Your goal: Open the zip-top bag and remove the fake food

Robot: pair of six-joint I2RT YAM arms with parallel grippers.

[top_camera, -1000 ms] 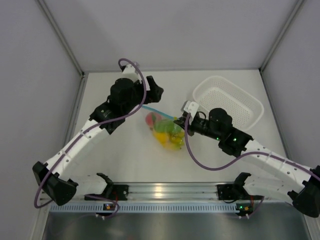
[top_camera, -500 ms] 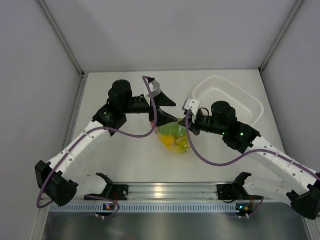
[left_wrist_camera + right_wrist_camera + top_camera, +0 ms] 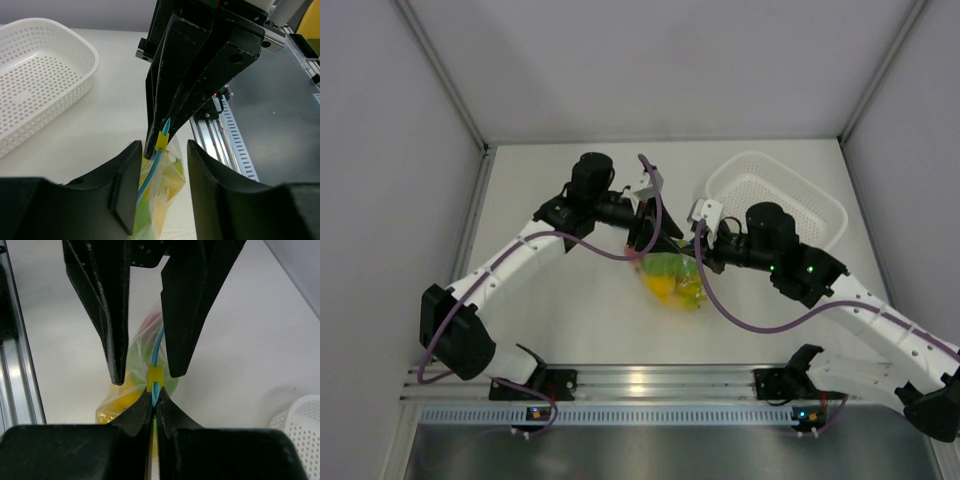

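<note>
Opening step in hand. The clear, crinkly plastic zip-top bag (image 3: 672, 278), with yellow and green plastic fake food (image 3: 665, 288) inside, is held mid-table. The right gripper (image 3: 154, 407) is pinched shut on its blue zip strip (image 3: 158, 347). The left gripper (image 3: 162, 150) stands part-open astride the yellow slider (image 3: 154, 375), gripping nothing. Next move, in my judgement: clamp there and pull apart.

Hidden and cropped
From above, arms cover the mouth of the zip-top bag (image 3: 672, 282); fake food (image 3: 665, 290) is a yellow-green blur; basket (image 3: 35, 75) cropped only in the wrist views.

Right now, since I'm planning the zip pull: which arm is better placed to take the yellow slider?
Left. The left gripper stands open astride the yellow slider on the blue zip strip; the right gripper is shut, pinching the zip-top bag just beside it.
</note>
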